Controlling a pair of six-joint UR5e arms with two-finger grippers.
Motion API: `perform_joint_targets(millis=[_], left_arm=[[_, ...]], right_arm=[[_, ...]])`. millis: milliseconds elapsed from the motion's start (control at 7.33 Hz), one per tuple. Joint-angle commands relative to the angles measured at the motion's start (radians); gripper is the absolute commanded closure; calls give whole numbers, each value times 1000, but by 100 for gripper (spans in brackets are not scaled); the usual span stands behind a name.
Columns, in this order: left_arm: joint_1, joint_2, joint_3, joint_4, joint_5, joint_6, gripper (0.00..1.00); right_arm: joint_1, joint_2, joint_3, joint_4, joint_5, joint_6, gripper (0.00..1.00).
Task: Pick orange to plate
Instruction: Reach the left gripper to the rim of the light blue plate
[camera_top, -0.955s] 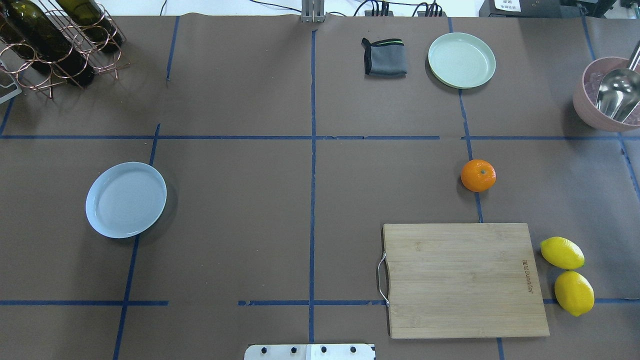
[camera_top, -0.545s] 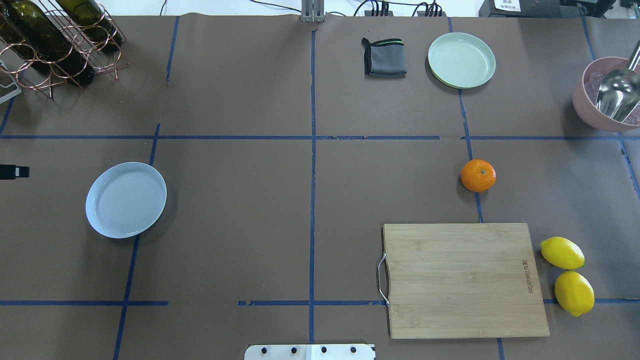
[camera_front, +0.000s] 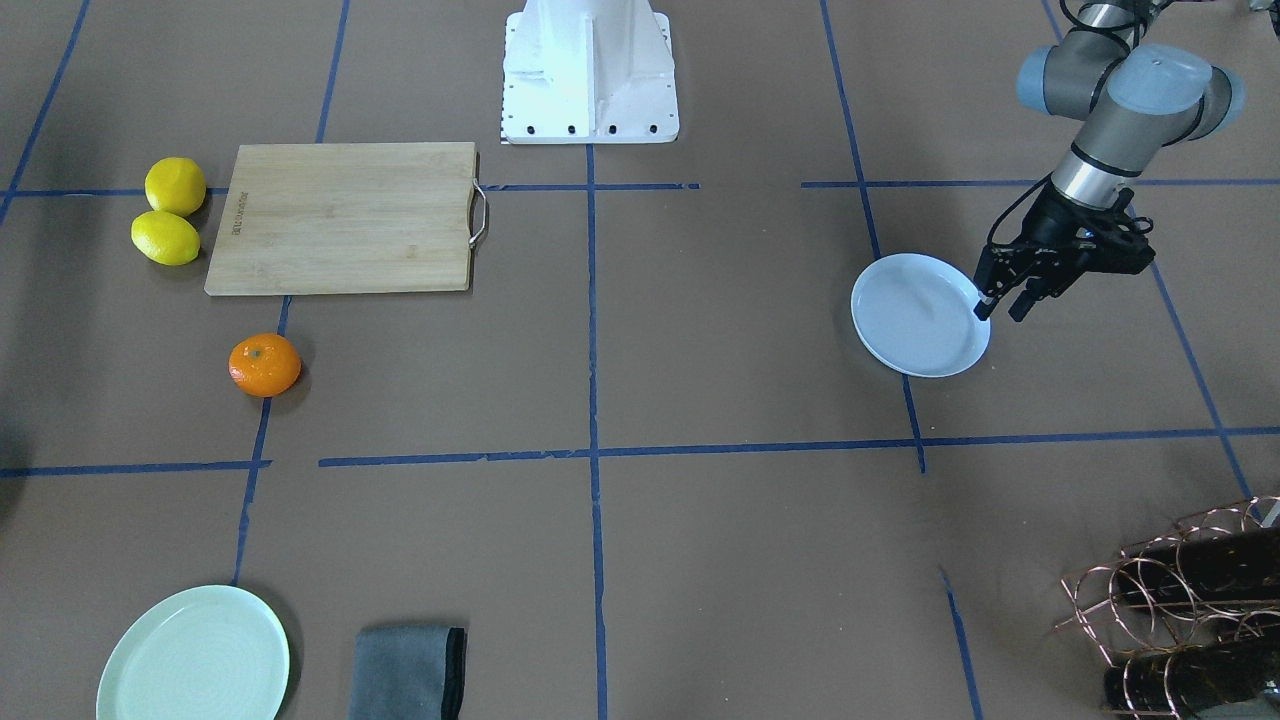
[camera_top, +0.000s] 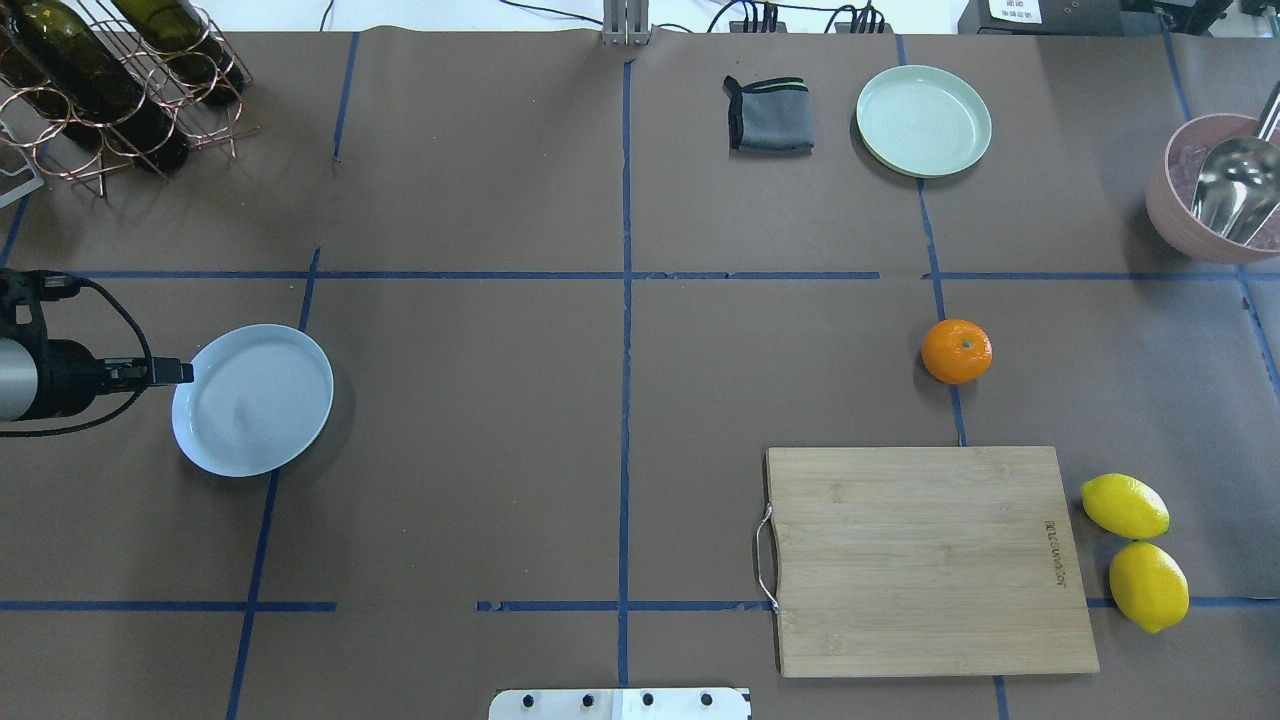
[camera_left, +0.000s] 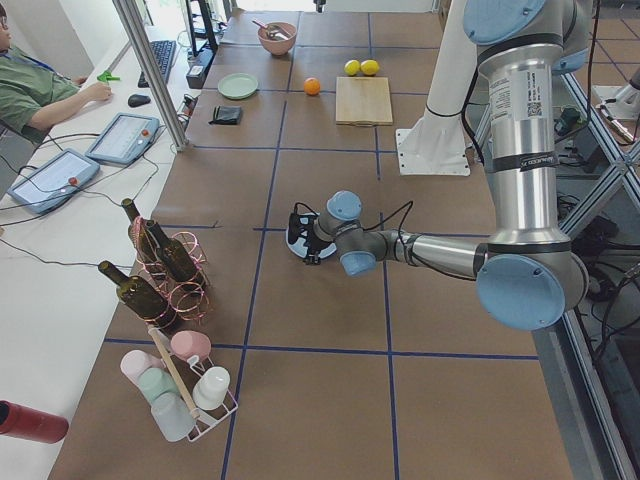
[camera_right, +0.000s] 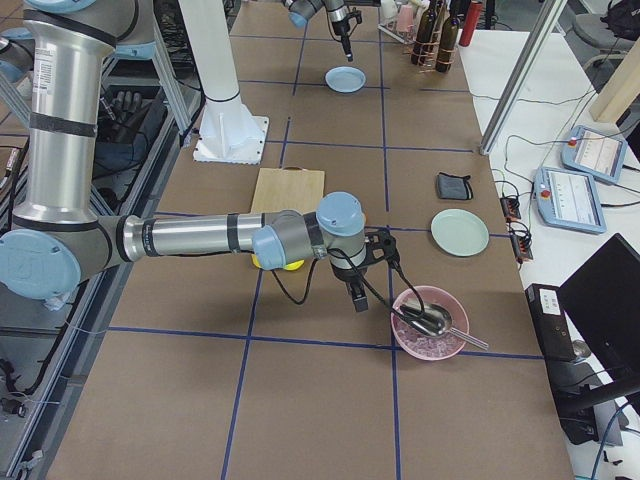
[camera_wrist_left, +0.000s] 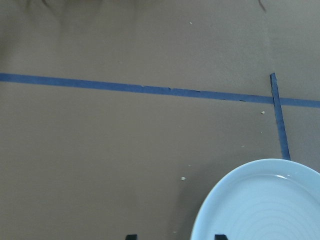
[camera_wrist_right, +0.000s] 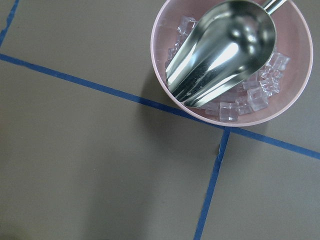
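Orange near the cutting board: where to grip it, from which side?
Probably from straight above, pinching the orange across its widest middle. It is round, with the stem dot facing up, and sits alone on the table, apart from the cutting board, so its sides are free all round.

A bamboo cutting board (camera_top: 925, 560) lay flat on the brown counter (camera_top: 480, 400), two yellow lemons (camera_top: 1124, 506) just beside its handle-free end. A folded grey cloth (camera_top: 768, 115) sat near a mint-green plate (camera_top: 923, 120). A metal scoop (camera_wrist_right: 225, 45) rested on ice cubes (camera_wrist_right: 250, 97) in a pink bowl (camera_wrist_right: 159, 50). Dark bottles (camera_top: 75, 70) lay in a copper rack (camera_top: 150, 110).
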Motion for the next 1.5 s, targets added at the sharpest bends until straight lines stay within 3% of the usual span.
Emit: perform_joint_targets(millis=[0,273,818,955,1091,1364], left_arm=[[22,-6,18,0,23,-6,48],[28,-6,20,0,25,-6,55],[52,-18,31,1,25,-5,56],[52,-19,32,1,25,-6,70],[52,-19,28,0,25,-5,100],[49,-23,-20,1,20,-3,100]], right_arm=[[0,-2,0,1,0,0,0],[0,-2,-2,1,0,0,0],[0,-2,-9,1,0,0,0],[0,0,-11,1,0,0,0],[-2,0,-11,1,0,0,0],[0,0,-11,1,2,0,0]])
